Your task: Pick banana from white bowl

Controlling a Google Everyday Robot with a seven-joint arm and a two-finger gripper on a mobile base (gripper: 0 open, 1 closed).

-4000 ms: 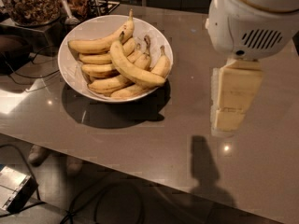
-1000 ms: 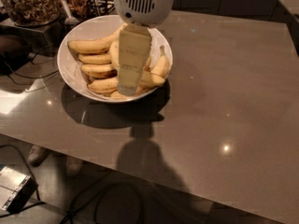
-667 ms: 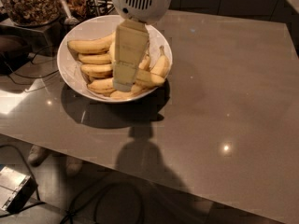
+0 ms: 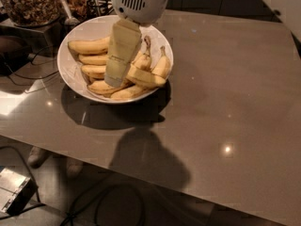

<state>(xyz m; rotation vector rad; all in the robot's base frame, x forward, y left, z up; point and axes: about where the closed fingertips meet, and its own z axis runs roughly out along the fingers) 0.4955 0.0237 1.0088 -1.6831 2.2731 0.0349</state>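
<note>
Our claw (image 4: pixel 114 79) hangs over the middle of the white bowl (image 4: pixel 69 72), tip still above the fruit; we cannot tell whether it is open or closed. We see the banana (image 4: pixel 146 78) lying inside the white bowl, toward its right side, on the bench (image 4: pixel 225 79).

The hand (image 4: pixel 114 80) over the white bowl (image 4: pixel 83 30) hides the banana (image 4: pixel 148 78) upper half

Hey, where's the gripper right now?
In the camera view, the gripper hangs over the white bowl at upper left, its tip still above the bananas.
</note>
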